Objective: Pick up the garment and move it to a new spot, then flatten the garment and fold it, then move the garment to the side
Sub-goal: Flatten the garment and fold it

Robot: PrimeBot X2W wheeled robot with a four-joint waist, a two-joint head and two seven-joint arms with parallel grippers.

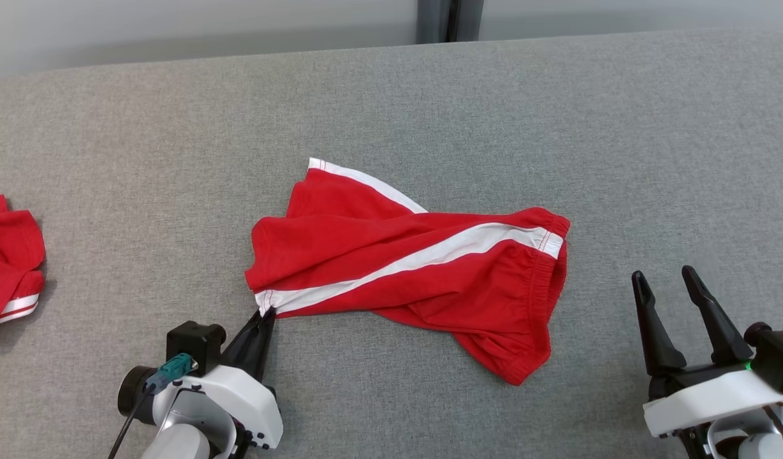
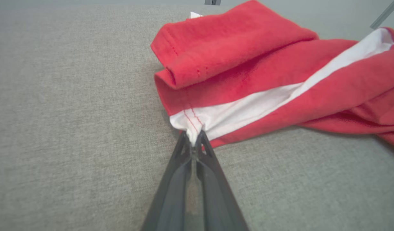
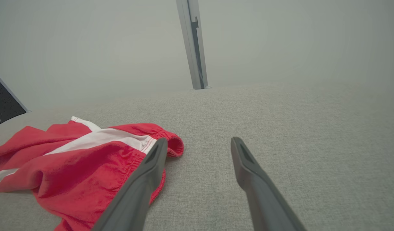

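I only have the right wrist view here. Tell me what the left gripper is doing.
Observer: The left gripper is shut on the white-striped hem corner of the red shorts.
Operator: Report how the shorts lie at that end.
Observer: Crumpled. A red leg hem lies rolled over the striped layer, just beyond the pinched corner.
Operator: Check for anything else off to the left.
Observer: A second red garment with white trim lies at the left edge of the head view, apart from the shorts.
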